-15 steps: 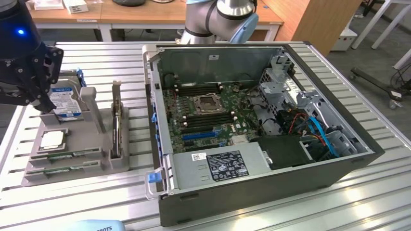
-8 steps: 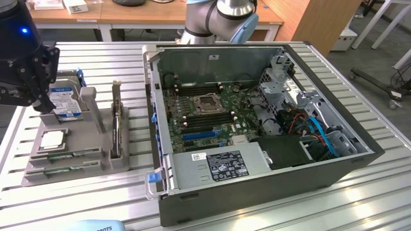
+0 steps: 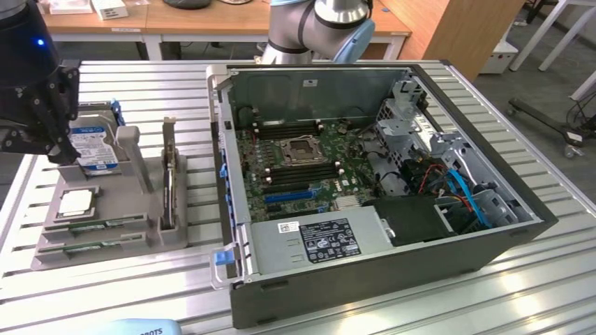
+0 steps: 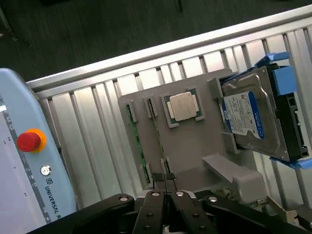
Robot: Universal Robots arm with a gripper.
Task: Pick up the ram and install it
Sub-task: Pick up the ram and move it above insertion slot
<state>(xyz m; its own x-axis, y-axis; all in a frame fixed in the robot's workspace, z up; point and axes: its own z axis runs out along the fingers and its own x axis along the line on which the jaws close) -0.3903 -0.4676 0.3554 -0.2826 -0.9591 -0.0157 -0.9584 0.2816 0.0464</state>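
Two green ram sticks [image 3: 93,227] lie edge-up in slots at the near end of a grey holder [image 3: 139,241] at the exterior view's left. In the wrist view the outer ram stick [image 4: 138,146] runs along the holder's edge, with a second stick [image 4: 158,136] beside it. My black gripper [image 3: 39,136] hangs above the near end of the holder, over the ram sticks. Its fingertips [image 4: 157,176] are pressed together with nothing between them, so the gripper [image 4: 163,178] is shut and empty. It is well above the sticks and touches neither.
The holder also carries a square silver processor [image 3: 75,202], a blue-labelled hard drive [image 3: 93,143] and a tall dark upright card [image 3: 169,174]. The open computer case [image 3: 373,181] with its motherboard lies at the exterior view's right. A teach pendant with a red button [image 4: 28,141] lies at the table's edge.
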